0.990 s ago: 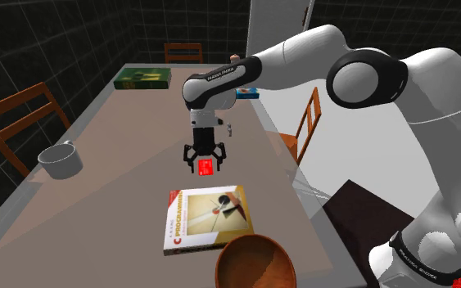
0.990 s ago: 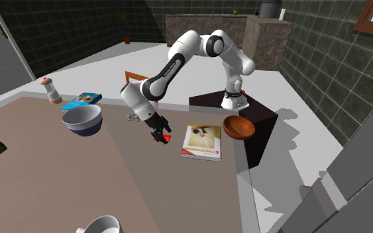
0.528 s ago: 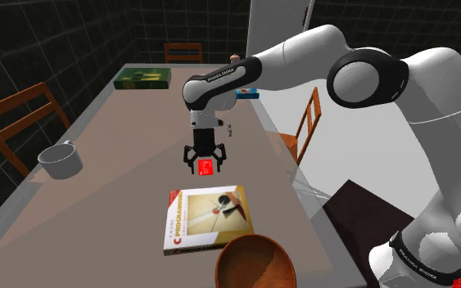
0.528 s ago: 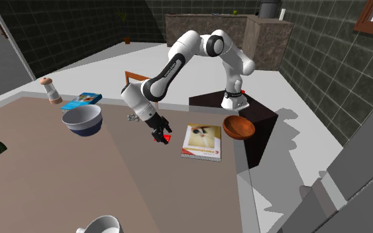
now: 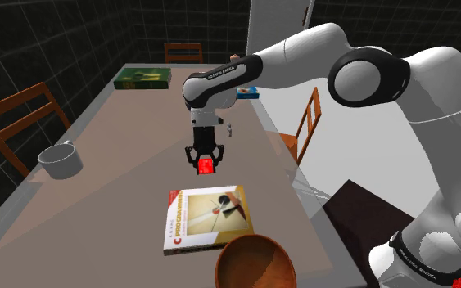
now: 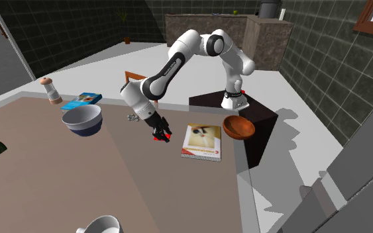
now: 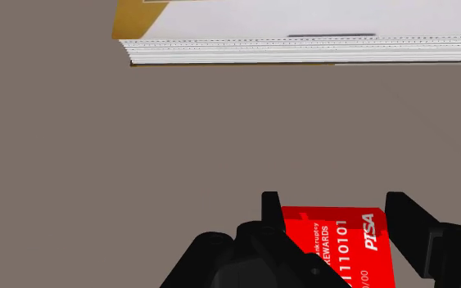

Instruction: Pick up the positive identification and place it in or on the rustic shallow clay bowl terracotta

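Gripper (image 5: 205, 166) clasps one red card (image 7: 335, 237); in the shoulder view, one grey mug toward 9 o'clock, one programming book (image 5: 208, 217) at 6, one terracotta bowl (image 5: 253, 260) beyond.

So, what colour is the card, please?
Red card with white lettering; wrist view shows it best.

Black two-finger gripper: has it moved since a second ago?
Yes: the black gripper closed its fingers inward onto the red card, holding position beside the cream book.
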